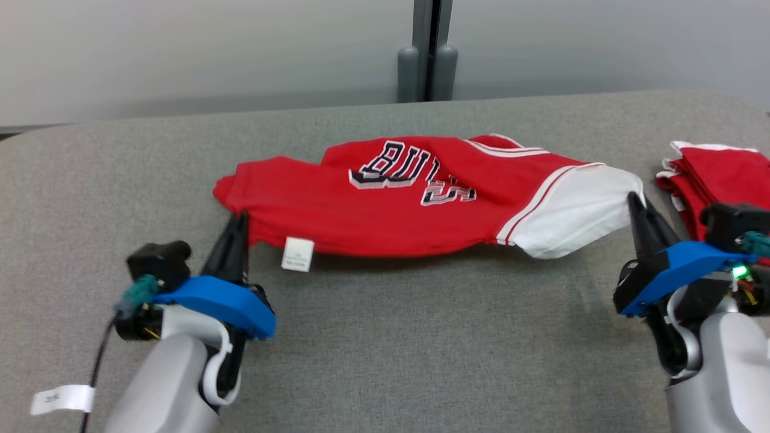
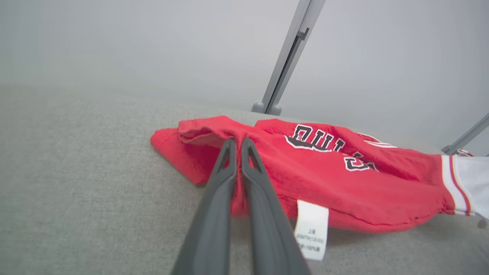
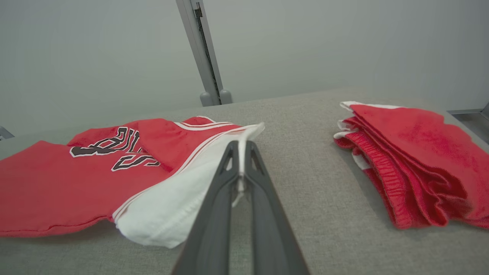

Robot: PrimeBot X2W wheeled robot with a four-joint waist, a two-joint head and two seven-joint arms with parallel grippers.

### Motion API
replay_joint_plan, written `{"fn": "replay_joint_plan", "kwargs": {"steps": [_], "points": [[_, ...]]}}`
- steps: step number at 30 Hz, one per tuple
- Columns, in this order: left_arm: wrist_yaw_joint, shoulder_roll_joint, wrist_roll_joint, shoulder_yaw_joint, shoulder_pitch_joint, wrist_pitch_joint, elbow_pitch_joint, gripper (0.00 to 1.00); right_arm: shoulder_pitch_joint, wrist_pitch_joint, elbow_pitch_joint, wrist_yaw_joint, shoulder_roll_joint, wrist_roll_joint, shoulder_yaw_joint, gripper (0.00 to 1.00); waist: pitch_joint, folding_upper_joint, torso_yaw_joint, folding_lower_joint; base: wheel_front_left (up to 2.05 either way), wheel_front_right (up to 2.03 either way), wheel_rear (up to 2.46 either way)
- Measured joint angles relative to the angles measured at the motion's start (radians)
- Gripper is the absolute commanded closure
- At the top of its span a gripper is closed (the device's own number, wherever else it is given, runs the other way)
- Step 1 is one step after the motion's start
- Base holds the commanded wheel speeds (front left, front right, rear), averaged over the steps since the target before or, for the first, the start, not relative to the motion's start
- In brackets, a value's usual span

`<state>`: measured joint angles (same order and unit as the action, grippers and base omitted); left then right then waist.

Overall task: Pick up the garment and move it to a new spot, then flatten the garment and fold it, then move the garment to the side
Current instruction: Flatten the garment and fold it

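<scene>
The garment (image 1: 385,210) is a red jersey T-shirt with a black BULLS print, stretched sideways a little above the grey table (image 1: 385,337). Its white tag (image 1: 298,254) hangs near the left end. My left gripper (image 1: 239,218) is shut on the red cloth at the garment's left end, and the left wrist view shows that gripper (image 2: 239,142) pinching a fold of the garment (image 2: 324,179). My right gripper (image 1: 634,201) is shut on the white sleeve at the right end. In the right wrist view white cloth sits between the closed fingers of the gripper (image 3: 240,144), with the garment (image 3: 95,175) spreading leftward.
Folded red shorts (image 1: 716,174) with white trim lie at the table's right edge, close beside my right wrist, and the shorts (image 3: 412,156) appear to the right of the fingers. A grey post (image 1: 428,54) stands behind the table's far edge.
</scene>
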<state>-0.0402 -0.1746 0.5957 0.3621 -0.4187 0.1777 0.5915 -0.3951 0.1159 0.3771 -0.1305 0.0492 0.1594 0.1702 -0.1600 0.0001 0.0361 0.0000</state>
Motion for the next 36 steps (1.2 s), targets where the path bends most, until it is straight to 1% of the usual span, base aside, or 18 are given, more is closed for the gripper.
{"fn": "replay_joint_plan", "kwargs": {"steps": [4, 6, 9, 11, 14, 17, 20, 22, 24, 26, 28, 31, 33, 36], "points": [[0.014, -0.060, 0.012, -0.029, 0.015, -0.035, -0.180, 1.00, 0.046, 0.069, -0.214, 0.000, 0.000, 0.009, 0.000, 1.00, 0.038, 0.0000, 0.002, 0.0000, 0.00, 0.00, 0.00], [0.023, -0.097, 0.020, -0.038, 0.028, -0.084, -0.289, 1.00, 0.061, 0.116, -0.325, 0.000, 0.000, 0.014, 0.000, 1.00, 0.055, 0.0000, 0.003, 0.0000, 0.00, 0.00, 0.00], [0.032, -0.178, 0.005, -0.034, 0.034, -0.187, -0.443, 1.00, 0.077, 0.212, -0.487, 0.000, 0.001, 0.024, 0.002, 1.00, 0.073, 0.0000, 0.002, -0.0001, 0.00, 0.00, 0.00], [0.041, -0.231, -0.001, -0.039, 0.030, -0.257, -0.548, 1.00, 0.075, 0.271, -0.587, 0.000, 0.025, 0.012, 0.004, 1.00, 0.077, 0.0000, 0.000, -0.0002, 0.00, 0.00, 0.00], [0.063, -0.287, 0.001, -0.061, 0.015, -0.349, -0.698, 1.00, 0.052, 0.337, -0.701, 0.000, 0.070, 0.007, 0.016, 1.00, 0.076, -0.0001, -0.001, -0.0002, 0.00, 0.00, 0.00], [0.086, -0.327, 0.013, -0.088, -0.002, -0.424, -0.826, 1.00, 0.005, 0.405, -0.788, 0.000, 0.103, 0.011, 0.026, 1.00, 0.063, 0.0000, 0.000, -0.0002, 0.00, 0.00, 0.00], [0.097, -0.343, 0.053, -0.098, -0.017, -0.497, -0.914, 1.00, -0.065, 0.465, -0.852, 0.000, 0.147, 0.019, 0.033, 1.00, 0.046, 0.0000, 0.001, -0.0002, 0.00, 0.00, 0.00], [0.108, -0.355, 0.065, -0.109, -0.032, -0.529, -0.946, 1.00, -0.104, 0.494, -0.864, 0.000, 0.171, 0.020, 0.034, 1.00, 0.026, 0.0000, 0.005, -0.0002, 0.00, 0.00, 0.00], [0.112, -0.365, 0.071, -0.122, -0.055, -0.548, -0.957, 1.00, -0.139, 0.517, -0.847, 0.000, 0.183, 0.034, 0.029, 1.00, -0.002, 0.0000, 0.013, -0.0002, 0.00, 0.00, 0.00], [0.116, -0.362, 0.086, -0.127, -0.077, -0.556, -0.951, 1.00, -0.180, 0.526, -0.806, 0.000, 0.188, 0.048, 0.021, 1.00, -0.038, 0.0000, 0.023, -0.0001, 0.00, 0.00, 0.00], [0.114, -0.370, 0.081, -0.132, -0.100, -0.564, -0.924, 1.00, -0.228, 0.520, -0.738, 0.000, 0.185, 0.059, 0.012, 1.00, -0.086, 0.0000, 0.040, 0.0000, 0.00, 0.00, 0.00], [0.105, -0.372, 0.086, -0.144, -0.149, -0.556, -0.852, 1.00, -0.330, 0.478, -0.604, 0.000, 0.174, 0.053, -0.012, 1.00, -0.164, 0.0000, 0.064, 0.0003, 0.00, 0.00, 0.00], [0.099, -0.372, 0.083, -0.154, -0.200, -0.545, -0.794, 1.00, -0.419, 0.425, -0.511, 0.000, 0.164, 0.036, -0.034, 1.00, -0.218, 0.0000, 0.076, 0.0003, 0.00, 0.00, 0.00], [0.073, -0.376, 0.064, -0.165, -0.315, -0.509, -0.695, 1.00, -0.562, 0.323, -0.369, 0.000, 0.158, -0.007, -0.050, 1.00, -0.288, 0.0000, 0.083, 0.0005, 0.00, 0.00, 0.00]]}}
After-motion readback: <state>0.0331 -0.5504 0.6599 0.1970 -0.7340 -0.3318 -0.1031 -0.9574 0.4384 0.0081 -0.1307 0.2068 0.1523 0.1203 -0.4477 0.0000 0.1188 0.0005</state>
